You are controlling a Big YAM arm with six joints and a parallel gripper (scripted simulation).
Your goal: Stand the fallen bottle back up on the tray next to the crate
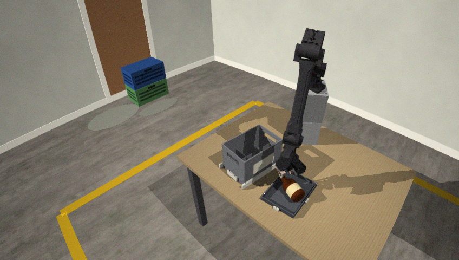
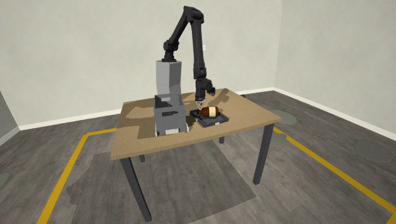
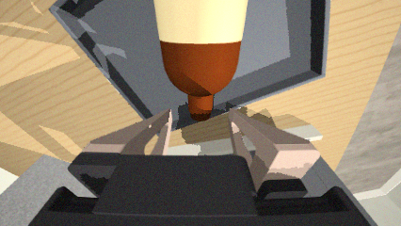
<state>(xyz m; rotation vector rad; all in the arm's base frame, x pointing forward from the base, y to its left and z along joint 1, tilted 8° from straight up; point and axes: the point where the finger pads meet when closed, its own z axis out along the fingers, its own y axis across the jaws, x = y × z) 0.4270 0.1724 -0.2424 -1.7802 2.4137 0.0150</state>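
Note:
A brown bottle (image 1: 292, 189) with a cream label lies on its side in the dark grey tray (image 1: 287, 195), its neck pointing toward the crate. It also shows in the exterior view (image 2: 209, 111) and the wrist view (image 3: 201, 52). My gripper (image 1: 285, 173) hangs just above the bottle's neck end, at the tray's corner nearest the crate. In the wrist view the fingers stand open with nothing between them; the bottle's cap (image 3: 200, 109) is just beyond the fingertips.
The grey crate (image 1: 251, 154) with inner dividers stands right beside the tray, left of my gripper in the top view. The robot's grey pedestal (image 1: 314, 117) stands behind. The tray sits near the table's front edge. Blue and green crates (image 1: 144, 80) stand on the floor far off.

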